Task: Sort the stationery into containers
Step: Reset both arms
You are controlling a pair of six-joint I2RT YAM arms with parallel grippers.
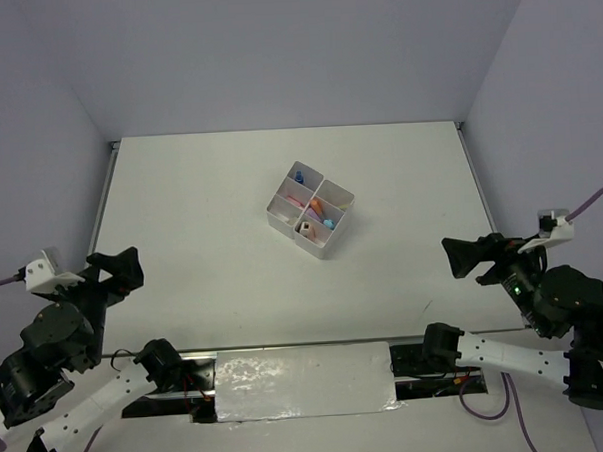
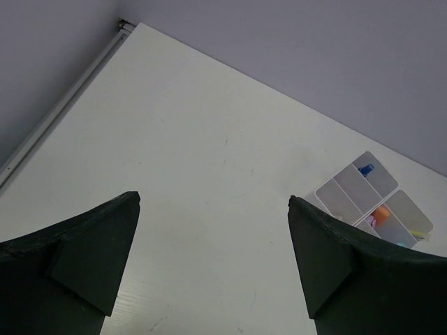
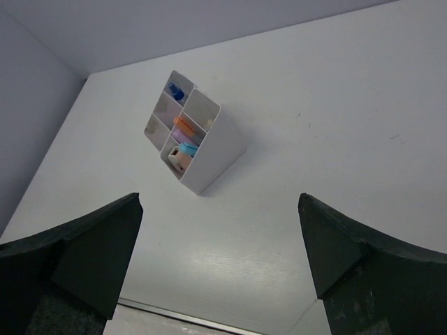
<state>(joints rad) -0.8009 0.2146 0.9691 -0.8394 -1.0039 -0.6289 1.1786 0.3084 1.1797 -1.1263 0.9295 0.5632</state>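
Note:
The small square white box point(image 1: 334, 238) with six compartments stands near the table's middle, with stationery standing in it: a blue-capped tube point(image 1: 298, 175), pink and orange highlighters point(image 1: 318, 209), a blue one and a pink stapler point(image 1: 310, 227). It also shows in the left wrist view point(image 2: 334, 197) and the right wrist view point(image 3: 220, 150). My left gripper point(image 1: 126, 269) is open and empty at the near left. My right gripper point(image 1: 460, 256) is open and empty at the near right. Both are far from the box.
The white table point(image 1: 214, 280) has walls at the back and sides and a metal rail along the left edge point(image 2: 63, 108). A shiny plate point(image 1: 303, 381) lies between the arm bases at the near edge.

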